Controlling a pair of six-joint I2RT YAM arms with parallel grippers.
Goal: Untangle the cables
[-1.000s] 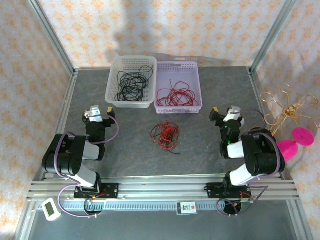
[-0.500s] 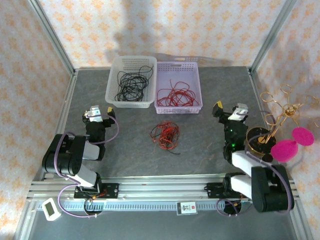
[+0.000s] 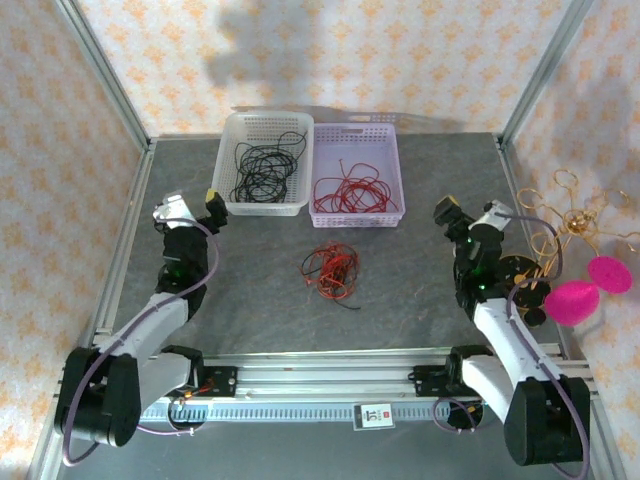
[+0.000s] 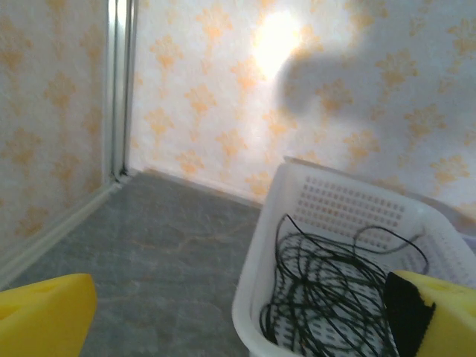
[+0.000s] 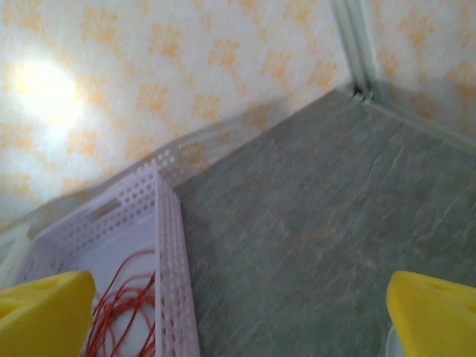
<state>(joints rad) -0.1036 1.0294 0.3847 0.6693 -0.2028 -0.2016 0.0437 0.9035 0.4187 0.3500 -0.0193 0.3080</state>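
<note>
Partly done, I judge: loose black wires (image 3: 262, 170) lie in the white perforated plastic basket (image 3: 258, 208) ahead-right of the left claw (image 3: 190, 203), red wires (image 3: 352, 192) in the lilac perforated basket (image 3: 355, 218), yet the knotted bundle of thin red and black cables (image 3: 330, 270) sits between it and the right claw (image 3: 468, 213), both spread wide, empty.

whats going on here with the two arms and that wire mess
The cables, a red and black tangle, lie on the table between the two arms, untouched. The left gripper and right gripper are both open, off to either side. Behind it, a white basket holds black wires and a lavender basket holds red wires.
</note>
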